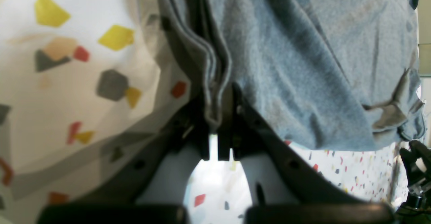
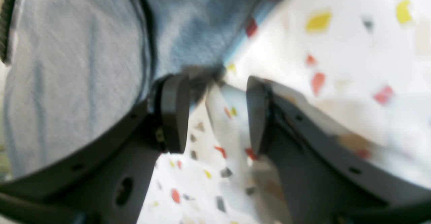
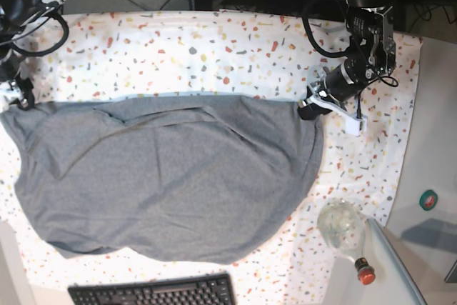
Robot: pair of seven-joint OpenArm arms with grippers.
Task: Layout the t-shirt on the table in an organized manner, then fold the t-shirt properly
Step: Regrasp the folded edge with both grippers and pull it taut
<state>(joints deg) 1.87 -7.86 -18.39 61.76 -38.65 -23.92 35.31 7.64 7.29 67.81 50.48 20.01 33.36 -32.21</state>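
the right gripper [image 2: 215, 113] fills the lower half of the view, its two dark fingers [image 2: 173, 113] standing apart with an open gap between them. the t-shirt [image 2: 77, 76] — grey and soft, blurred — covers the upper left, with a dark fold line running down toward the left-hand finger. a bit of its edge sits at the top of the gap; whether the pads touch it cannot be told. the table [image 2: 353, 42] lies to the right and below — white cloth with red, yellow and grey flecks.
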